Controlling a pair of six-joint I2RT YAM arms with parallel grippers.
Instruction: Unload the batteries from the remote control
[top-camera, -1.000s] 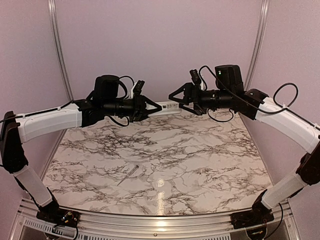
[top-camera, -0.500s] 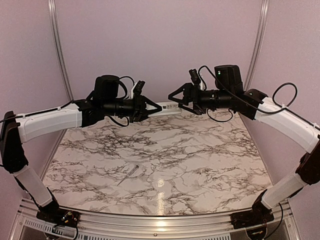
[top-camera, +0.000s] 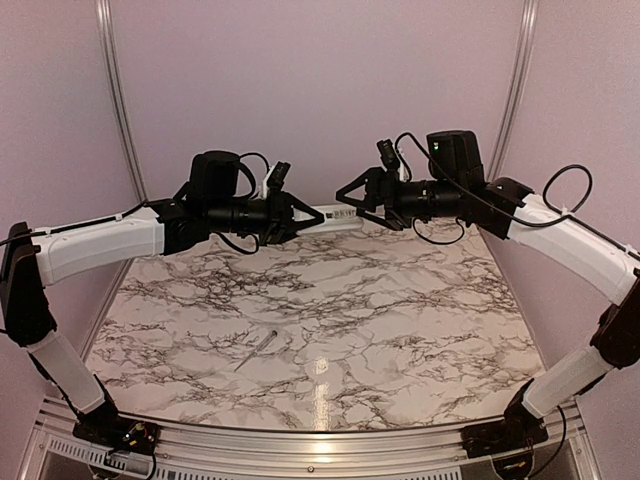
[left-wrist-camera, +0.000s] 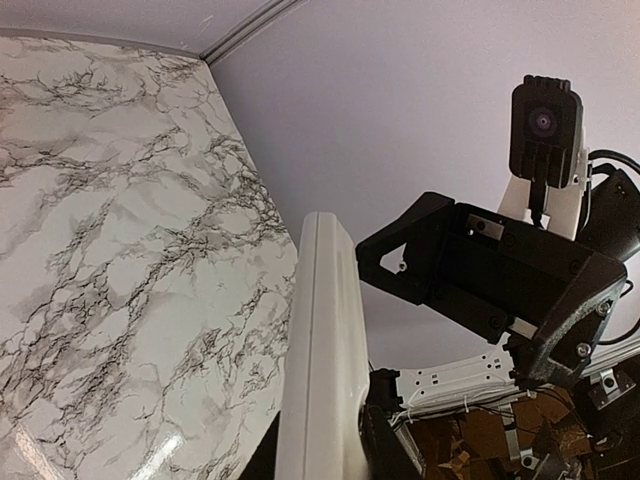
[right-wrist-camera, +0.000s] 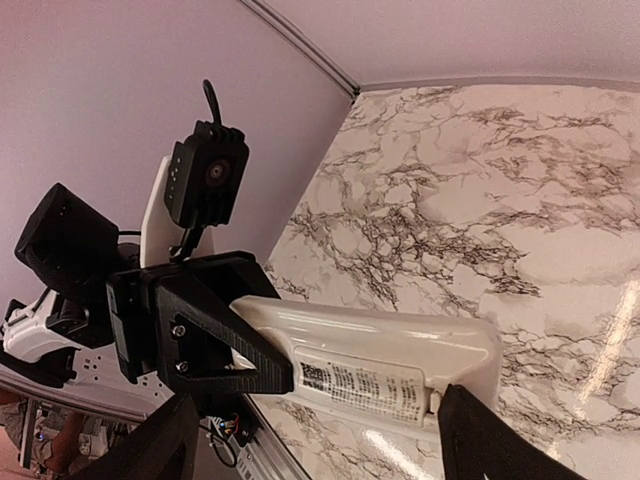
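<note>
The marble table (top-camera: 400, 330) lies well below the remote control (right-wrist-camera: 370, 350), which is held level in the air above the table's far edge, presumably so that both of its ends can be reached. One end of the remote control is clamped in the left gripper (top-camera: 296, 212), which is judged to serve as a vice. The right gripper (top-camera: 345, 193) is poised at the remote control's free end with its fingers (right-wrist-camera: 495, 440) spread wide. That end is seen between them with nothing pinched, which suggests that a grasp or pull is being prepared.

A printed face of the remote control is turned towards the right wrist camera. A thin pale stick (top-camera: 257, 350) is seen on the table, well apart from the remote control.

The batteries cannot be made out in any view. Whether the compartment is open cannot be told. The left gripper's own hold is mostly cut off at the bottom of its wrist view.
</note>
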